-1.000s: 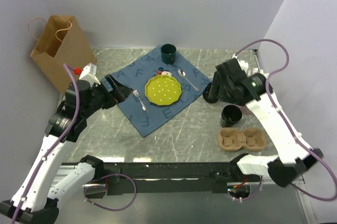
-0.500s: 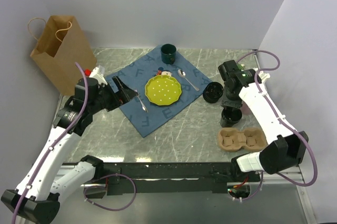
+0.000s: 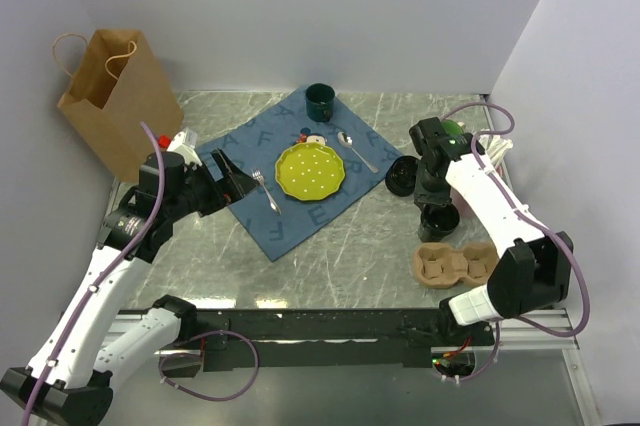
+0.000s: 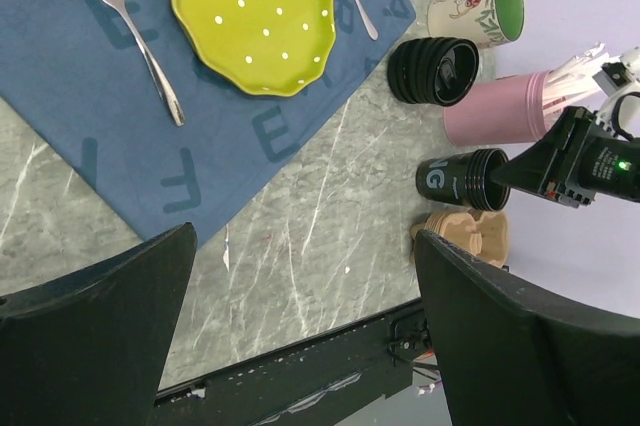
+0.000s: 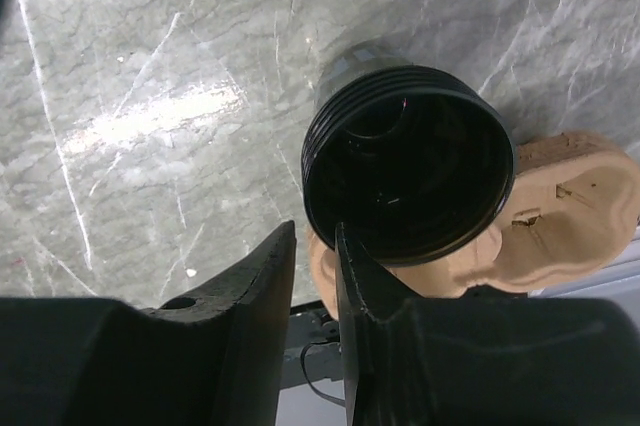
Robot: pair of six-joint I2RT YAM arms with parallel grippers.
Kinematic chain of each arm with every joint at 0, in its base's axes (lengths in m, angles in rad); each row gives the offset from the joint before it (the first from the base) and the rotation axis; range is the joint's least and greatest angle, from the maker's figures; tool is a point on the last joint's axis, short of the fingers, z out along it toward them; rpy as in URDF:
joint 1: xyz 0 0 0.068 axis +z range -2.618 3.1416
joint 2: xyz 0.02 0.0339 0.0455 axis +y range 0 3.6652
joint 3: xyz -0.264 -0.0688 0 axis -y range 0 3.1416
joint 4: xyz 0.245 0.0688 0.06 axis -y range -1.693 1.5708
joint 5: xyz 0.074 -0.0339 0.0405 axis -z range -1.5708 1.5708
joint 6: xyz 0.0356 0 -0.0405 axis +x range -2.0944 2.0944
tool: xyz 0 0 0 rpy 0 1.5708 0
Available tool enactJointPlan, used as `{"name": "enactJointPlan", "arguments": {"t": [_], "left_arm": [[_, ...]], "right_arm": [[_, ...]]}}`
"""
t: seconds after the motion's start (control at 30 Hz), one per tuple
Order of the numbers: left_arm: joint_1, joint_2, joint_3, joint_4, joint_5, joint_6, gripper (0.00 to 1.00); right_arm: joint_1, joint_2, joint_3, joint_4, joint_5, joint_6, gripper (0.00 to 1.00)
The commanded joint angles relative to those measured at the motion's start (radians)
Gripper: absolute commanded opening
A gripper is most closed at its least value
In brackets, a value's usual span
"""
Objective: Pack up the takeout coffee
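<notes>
One black takeout coffee cup (image 3: 440,222) (image 5: 408,161) with white lettering (image 4: 452,178) stands just behind the brown pulp carrier (image 3: 458,264). It has a ribbed rim and a dark inside. My right gripper (image 3: 433,196) (image 5: 315,231) points down at this cup. Its fingers are drawn close together astride the near rim, one finger (image 5: 365,286) over the mouth and the other outside the wall. A second black cup (image 3: 403,176) (image 4: 433,71) stands beside the blue cloth's corner. My left gripper (image 3: 232,178) (image 4: 305,326) hovers wide open over the cloth's left part, holding nothing.
A blue lettered cloth (image 3: 250,156) carries a yellow-green plate (image 3: 310,171), a fork (image 4: 135,31), a spoon (image 3: 357,151) and a dark green mug (image 3: 320,101). A pink cup of white sticks (image 4: 490,116) and a patterned cup (image 4: 475,8) stand far right. A paper bag (image 3: 115,96) stands back left.
My right gripper has dropped onto the rim of the black cup behind the carrier and closed from wide open. The left gripper has shifted slightly right.
</notes>
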Motion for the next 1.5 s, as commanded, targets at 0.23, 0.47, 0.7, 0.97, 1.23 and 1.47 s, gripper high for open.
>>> {"name": "enactJointPlan", "arguments": {"t": [0.23, 0.47, 0.7, 0.97, 1.23, 1.47], "left_arm": [[-0.004, -0.012, 0.006, 0.013, 0.004, 0.016, 0.97], [-0.005, 0.000, 0.008, 0.021, 0.010, 0.015, 0.97], [-0.004, 0.002, 0.003, 0.024, 0.010, 0.016, 0.97], [-0.004, 0.005, 0.005, 0.027, 0.008, 0.018, 0.97], [-0.004, 0.005, -0.003, 0.030, 0.010, 0.015, 0.97], [-0.004, 0.006, 0.006, 0.033, 0.010, 0.019, 0.97]], "right_arm": [[-0.020, 0.027, -0.036, 0.040, 0.009, -0.029, 0.25], [-0.023, 0.024, -0.056, 0.063, -0.014, -0.040, 0.23], [-0.026, 0.025, -0.061, 0.064, -0.016, -0.036, 0.24], [-0.026, 0.018, -0.050, 0.052, -0.017, -0.035, 0.26], [-0.029, 0.027, -0.016, 0.037, 0.007, -0.050, 0.27], [-0.029, 0.028, 0.011, 0.027, -0.003, -0.053, 0.27]]}}
